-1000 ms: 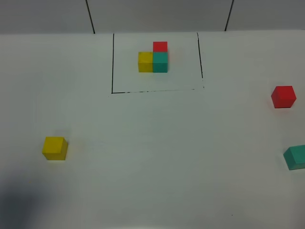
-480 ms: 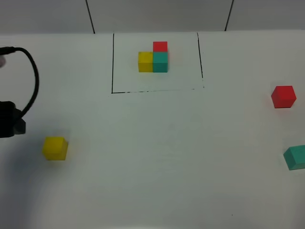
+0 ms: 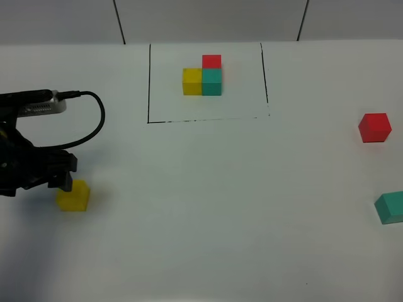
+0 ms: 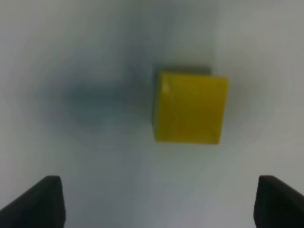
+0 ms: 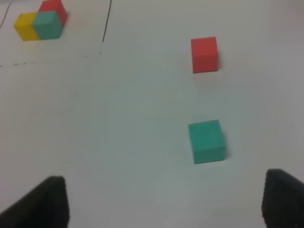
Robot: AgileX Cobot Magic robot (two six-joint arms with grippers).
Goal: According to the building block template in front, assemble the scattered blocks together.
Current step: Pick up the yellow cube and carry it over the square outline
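- On the table [image 3: 208, 207], the first pick is judged to be in hand: none of the three loose blocks has been joined yet.
- No true container is seen. The outline [image 3: 149, 82] at 12 o'clock frames only the template [image 3: 203, 78], in which yellow is set beside teal and red behind teal, all touching.
- The left gripper [image 3: 61, 181] is placed at 8 o'clock, spread wide, and nothing is held. In its wrist view [image 4: 161, 204] the yellow block lies ahead of the fingertips, not between them.
- The right gripper [image 5: 164, 202] is not seen from above. In its wrist view the jaws are parted, nothing is gripped, and two blocks lie well ahead.
- The yellow block [image 3: 73, 195] [image 4: 190, 108] is found at 8 o'clock, well apart from the template.
- The red block [image 3: 374, 128] [image 5: 204, 54] is found at 3 o'clock and the teal block [image 3: 390, 207] [image 5: 206, 141] at 4 o'clock, near each other but apart.
- Next, the left gripper would need to be brought forward and lowered, squared to the yellow block's faces, then closed.
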